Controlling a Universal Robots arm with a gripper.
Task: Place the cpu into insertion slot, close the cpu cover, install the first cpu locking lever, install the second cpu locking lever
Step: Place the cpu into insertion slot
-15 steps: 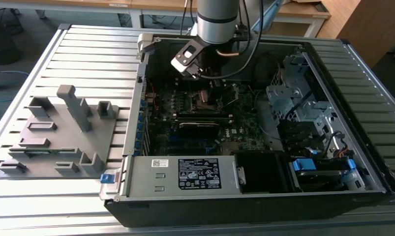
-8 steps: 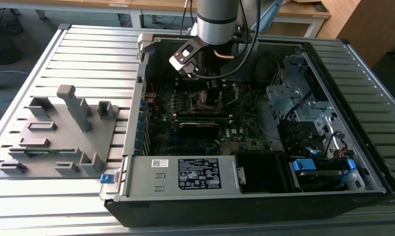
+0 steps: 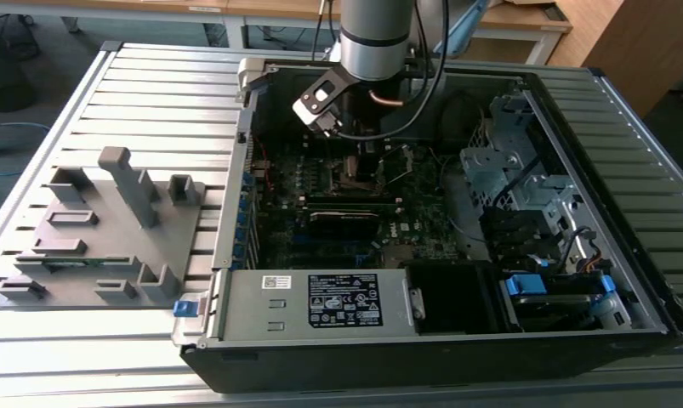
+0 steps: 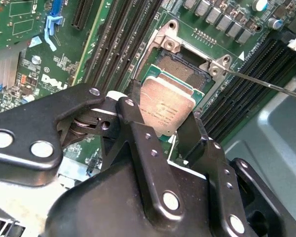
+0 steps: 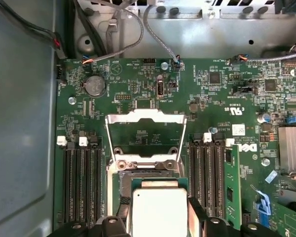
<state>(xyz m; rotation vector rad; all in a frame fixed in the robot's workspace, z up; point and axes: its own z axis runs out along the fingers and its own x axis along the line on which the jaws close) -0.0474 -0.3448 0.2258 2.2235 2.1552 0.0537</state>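
Pinching the small flat square silver-grey cpu (image 4: 168,101) by its edges, your black tool (image 4: 164,116) hangs just over the square black insertion slot (image 4: 183,66). You likely haven't seated it yet. The thin silvery cpu cover (image 5: 145,117) lies flipped open, and one wire lever (image 4: 261,82) sticks out unlatched.

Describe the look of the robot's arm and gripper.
The arm is a silver-grey cylinder with black cables hanging beside it. The gripper is matte black, its jointed fingers built of flat links with round silver pins.
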